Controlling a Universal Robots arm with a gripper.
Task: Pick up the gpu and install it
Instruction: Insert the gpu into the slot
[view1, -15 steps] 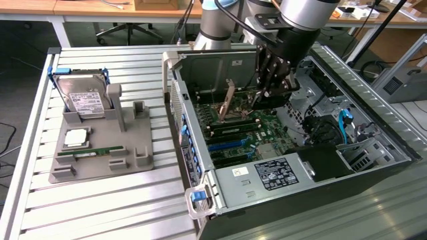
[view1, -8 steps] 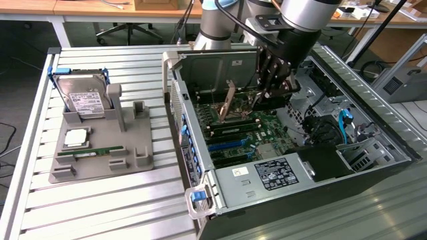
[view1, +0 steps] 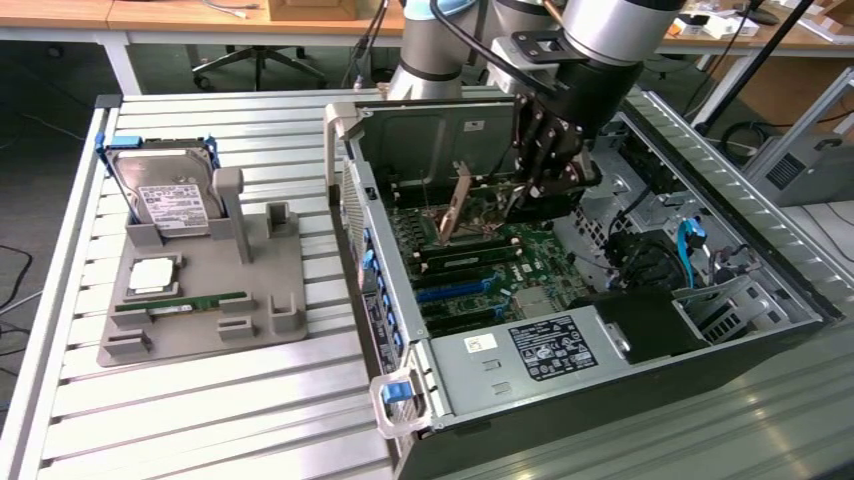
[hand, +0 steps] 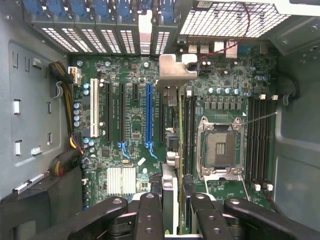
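Note:
The gpu (hand: 175, 74) is a thin card seen edge-on, its silver end bracket pointing toward the case's slotted rear wall. My gripper (hand: 171, 201) is shut on the card, one black finger on each face. The card hangs upright over the motherboard (hand: 130, 115), just beside the long blue slot (hand: 148, 115) and apart from the board. In the exterior view my gripper (view1: 537, 192) reaches down into the open computer case (view1: 387, 300), with the gpu (view1: 461, 205) showing as a narrow upright strip beside it.
An open CPU socket (hand: 220, 145) and memory slots lie close beside the card. The power supply (view1: 534, 350) fills the case's near end. Outside the case, a grey holder (view1: 200, 320) carries a hard drive (view1: 167, 195) and a green RAM stick (view1: 180, 300).

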